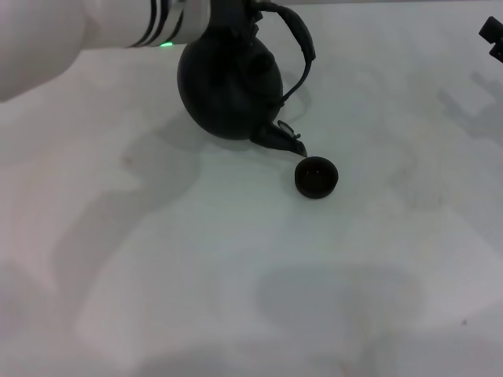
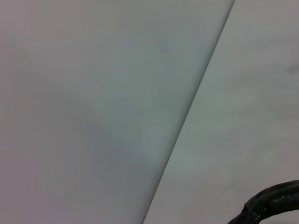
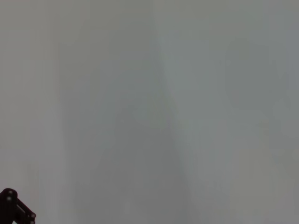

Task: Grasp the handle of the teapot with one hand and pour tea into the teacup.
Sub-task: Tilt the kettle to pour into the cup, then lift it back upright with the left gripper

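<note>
Teapot (image 1: 228, 86): tilting above the table (image 1: 236, 298), spout dipping toward the teacup (image 1: 316, 177) just beside and below it. Handle (image 1: 302, 47): arching over the pot, apparently being held by the left gripper (image 1: 236, 12), finger spread hidden, cannot tell. Right gripper (image 1: 493, 35): idling at the far edge. Risk: overshooting the small cup, spilling through excess tilt or spout misalignment.

Head view: looks forward and down from above onto the white table (image 1: 236, 298), taking in teapot (image 1: 228, 86) and teacup (image 1: 316, 177).
Left wrist view: close, facing table and wall; a piece of the handle (image 2: 273, 203) shared with head view.
Right wrist view: faces plain pale surface.
</note>
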`<action>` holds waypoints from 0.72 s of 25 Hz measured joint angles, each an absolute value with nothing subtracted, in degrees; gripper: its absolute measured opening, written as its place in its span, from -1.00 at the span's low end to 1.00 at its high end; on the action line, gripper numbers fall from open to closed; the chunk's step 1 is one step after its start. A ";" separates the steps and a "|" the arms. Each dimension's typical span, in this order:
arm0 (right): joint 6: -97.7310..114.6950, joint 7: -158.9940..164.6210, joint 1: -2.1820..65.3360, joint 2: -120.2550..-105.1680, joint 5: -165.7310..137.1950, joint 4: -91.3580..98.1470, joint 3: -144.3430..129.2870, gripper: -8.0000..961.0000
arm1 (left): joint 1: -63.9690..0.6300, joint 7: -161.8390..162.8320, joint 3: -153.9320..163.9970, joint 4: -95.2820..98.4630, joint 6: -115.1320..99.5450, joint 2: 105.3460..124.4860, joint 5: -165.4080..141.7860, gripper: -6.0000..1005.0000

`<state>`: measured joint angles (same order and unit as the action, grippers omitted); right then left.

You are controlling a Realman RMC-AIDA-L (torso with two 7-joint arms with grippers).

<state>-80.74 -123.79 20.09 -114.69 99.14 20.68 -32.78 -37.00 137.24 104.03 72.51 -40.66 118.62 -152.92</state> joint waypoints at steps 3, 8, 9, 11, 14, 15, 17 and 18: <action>-80.74 -123.87 19.93 -114.69 99.14 20.64 -32.78 0.74 | -37.37 138.93 105.22 72.38 -40.66 118.70 -155.25 -0.78; -80.74 -123.90 19.96 -114.69 99.13 20.62 -32.78 0.74 | -37.88 139.76 106.11 72.32 -40.67 118.77 -156.34 -0.78; -80.74 -123.90 19.99 -114.69 99.08 20.61 -32.80 0.74 | -37.97 139.78 106.11 72.35 -40.74 118.80 -156.35 -0.78; -80.72 -123.91 20.03 -114.69 98.96 20.57 -32.82 0.74 | -38.03 139.82 106.11 72.56 -40.92 118.83 -156.35 -0.78; -80.69 -123.93 20.04 -114.69 98.98 20.48 -32.81 0.74 | -38.28 139.91 106.12 72.87 -41.08 118.82 -156.36 -0.78; -80.69 -123.93 20.04 -114.69 99.00 20.47 -32.81 0.74 | -38.42 140.00 106.19 72.88 -41.10 118.80 -156.36 -0.78; -80.65 -123.93 20.04 -114.69 99.01 20.45 -32.80 0.74 | -38.82 140.22 106.45 72.89 -41.20 118.70 -156.36 -0.78; -80.57 -123.93 20.04 -114.69 99.00 20.44 -32.80 0.74 | -38.96 140.28 106.57 72.90 -41.25 118.67 -156.37 -0.78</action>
